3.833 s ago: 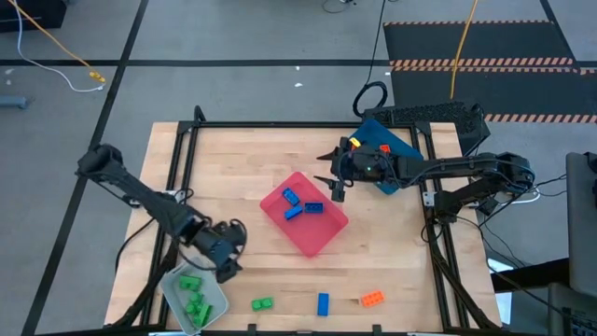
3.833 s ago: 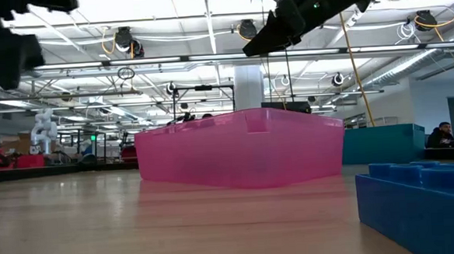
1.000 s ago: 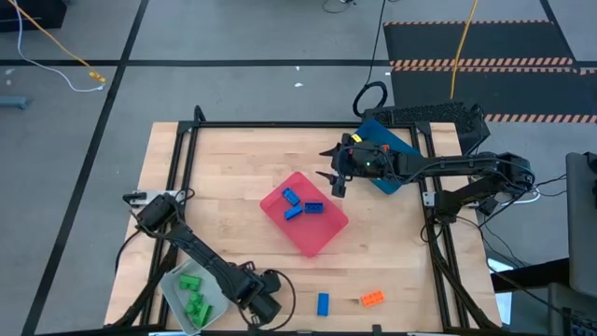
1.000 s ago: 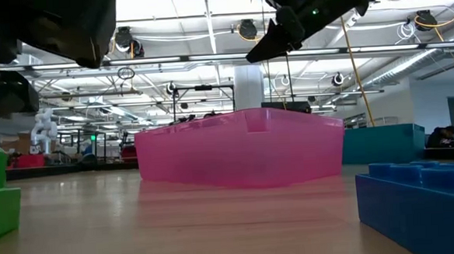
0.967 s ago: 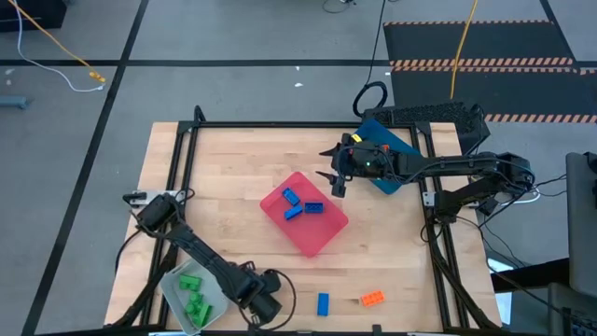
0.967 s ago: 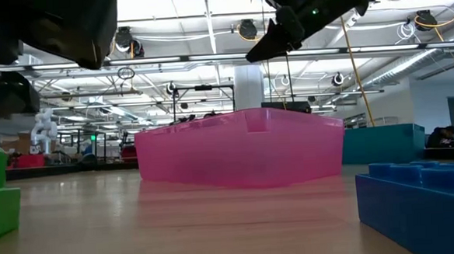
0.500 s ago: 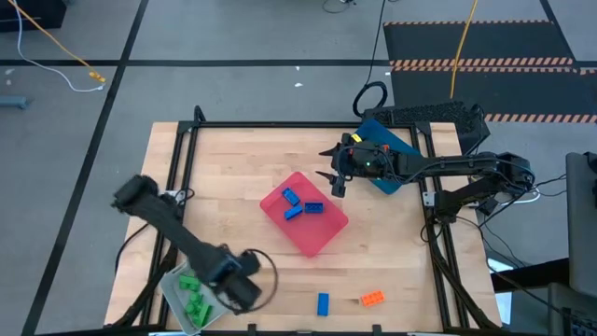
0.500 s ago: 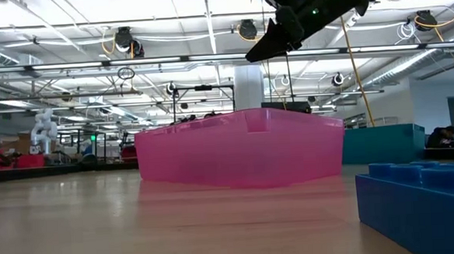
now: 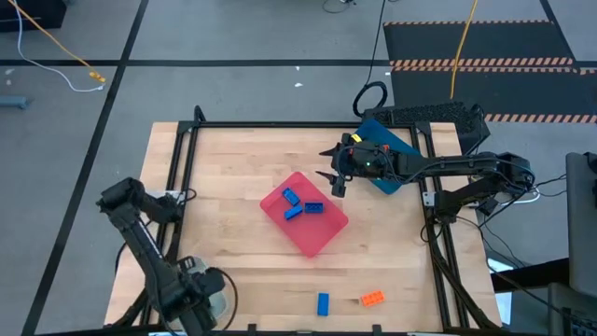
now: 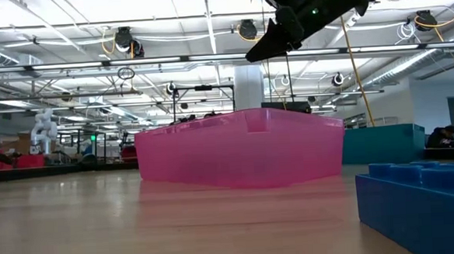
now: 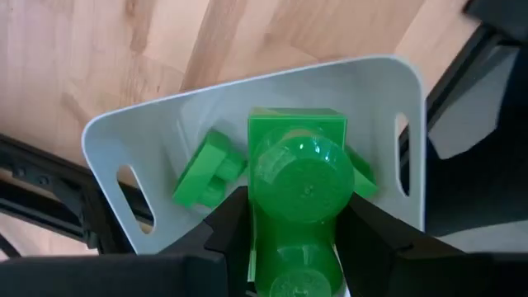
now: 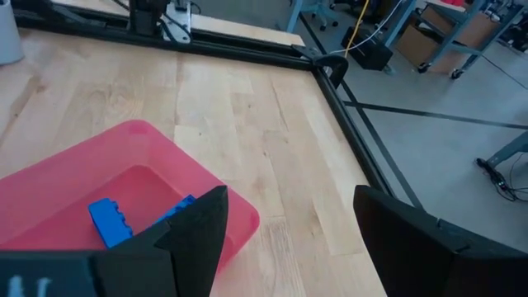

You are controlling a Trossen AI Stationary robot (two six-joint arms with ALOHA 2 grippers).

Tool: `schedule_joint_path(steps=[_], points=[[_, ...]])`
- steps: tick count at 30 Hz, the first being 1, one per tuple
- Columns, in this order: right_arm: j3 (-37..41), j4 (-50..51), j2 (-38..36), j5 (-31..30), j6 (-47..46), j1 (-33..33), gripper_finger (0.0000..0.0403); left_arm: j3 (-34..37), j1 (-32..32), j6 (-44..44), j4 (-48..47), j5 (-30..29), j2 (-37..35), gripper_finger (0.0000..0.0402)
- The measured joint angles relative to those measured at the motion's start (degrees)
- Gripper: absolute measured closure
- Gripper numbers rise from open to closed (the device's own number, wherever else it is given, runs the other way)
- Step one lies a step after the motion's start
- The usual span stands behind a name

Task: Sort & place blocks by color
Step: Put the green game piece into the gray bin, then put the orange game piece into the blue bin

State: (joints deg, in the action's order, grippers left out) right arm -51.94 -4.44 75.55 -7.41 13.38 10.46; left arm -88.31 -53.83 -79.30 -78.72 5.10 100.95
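Observation:
In the left wrist view my left gripper (image 11: pixel 297 235) is shut on a green brick (image 11: pixel 297 132) above the pale grey tray (image 11: pixel 247 91), where more green bricks (image 11: pixel 202 173) lie. From above it shows at the table's near left corner (image 9: pixel 191 294). My right gripper (image 9: pixel 334 179) hangs open over the far right edge of the pink-red tray (image 9: pixel 322 238), which holds blue bricks (image 9: pixel 300 204). One blue brick (image 9: pixel 323 303) and one orange brick (image 9: pixel 372 298) lie flat on the table near its near edge. My left gripper pinches the green brick between its two fingers (image 11: pixel 227 227), one on each opposite side (image 11: pixel 256 206). The fingers point down from above. The brick is lifted clear over the grey tray, its round studs (image 11: pixel 301 177) facing the wrist camera.
The dark blue tray (image 9: pixel 396 140) with orange bricks (image 9: pixel 383 148) sits at the far right corner. A black frame rail (image 9: pixel 280 124) rims the table. Bare wood lies between the pink-red tray and the left rail. In the low view the blue brick (image 10: pixel 422 206) looms close.
My left gripper has lifted the green brick off the table near its near edge and carried it toward the left, over the pale grey tray. The brick is now clear of the wood. My right arm has kept still.

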Motion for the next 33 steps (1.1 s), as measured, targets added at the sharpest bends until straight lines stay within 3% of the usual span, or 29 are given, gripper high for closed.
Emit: schedule_joint_path(steps=[4,14,20,25,33], points=[[0.0,-0.5,0.0,0.0,-0.4,0.0,0.0145,0.0,-0.4,-0.8,-2.2,-0.1,2.2,0.0261],[0.0,-0.5,0.0,0.0,-0.7,0.0,0.0145,0.0,0.2,-0.9,-2.8,2.9,4.1,0.0118],[0.0,-0.5,0.0,0.0,-0.7,0.0,0.0145,0.0,3.0,2.8,-6.8,1.7,3.4,0.0102],[0.0,1.3,0.0,0.0,-0.7,0.0,0.0145,0.0,7.5,8.9,-8.3,-9.5,1.1,0.0127],[0.0,11.1,-0.3,0.0,-1.7,-0.6,0.0145,0.0,16.8,16.0,-7.1,-32.9,-2.9,0.0177]])
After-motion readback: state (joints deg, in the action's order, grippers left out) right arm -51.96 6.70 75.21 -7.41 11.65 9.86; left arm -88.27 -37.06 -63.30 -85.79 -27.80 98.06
